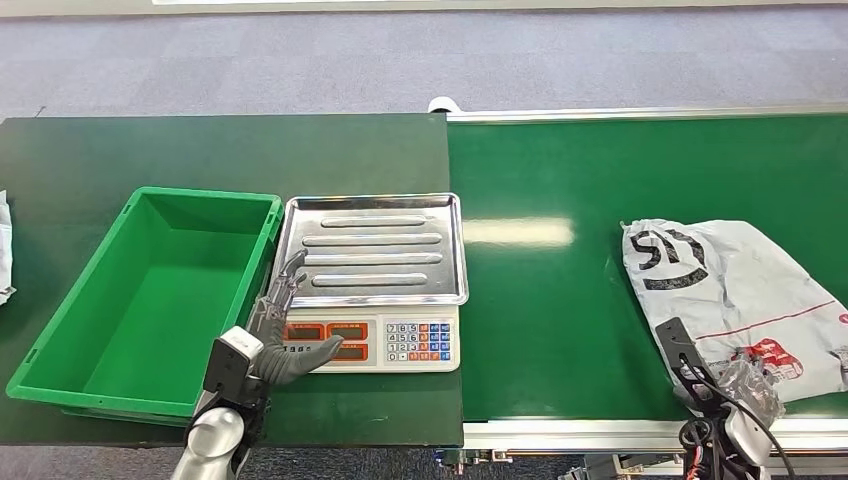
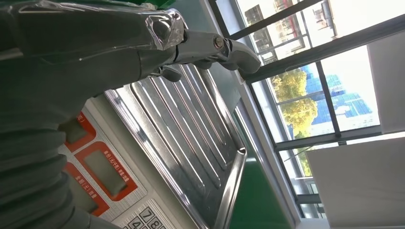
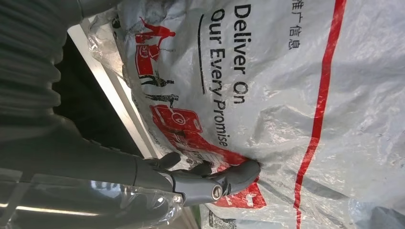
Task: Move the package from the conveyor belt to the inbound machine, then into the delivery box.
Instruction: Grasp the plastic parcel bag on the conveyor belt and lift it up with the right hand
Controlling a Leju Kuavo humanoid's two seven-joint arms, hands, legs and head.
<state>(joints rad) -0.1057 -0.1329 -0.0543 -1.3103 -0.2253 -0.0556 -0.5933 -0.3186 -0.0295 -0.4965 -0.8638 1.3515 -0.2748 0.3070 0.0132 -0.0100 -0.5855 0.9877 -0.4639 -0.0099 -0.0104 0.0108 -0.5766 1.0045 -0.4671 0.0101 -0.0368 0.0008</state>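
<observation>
A grey plastic package (image 1: 745,290) with red and black print lies on the green conveyor belt (image 1: 550,330) at the right. My right hand (image 1: 745,390) is at its near edge. In the right wrist view the fingers (image 3: 210,183) lie stretched on the package (image 3: 286,95), tips touching it, nothing pinched. The inbound machine, a scale (image 1: 420,342) with a bare steel tray (image 1: 375,250), stands in the middle. My left hand (image 1: 280,335) hovers open over the scale's front left corner, fingers (image 2: 224,47) spread above the tray (image 2: 191,138). The green delivery box (image 1: 205,192) sits left of the scale.
Scale and box stand on a dark green table (image 1: 200,150) that butts against the belt. A metal rail (image 1: 600,432) edges the belt's near side. A white item (image 1: 4,245) pokes in at the far left edge. Grey floor lies beyond.
</observation>
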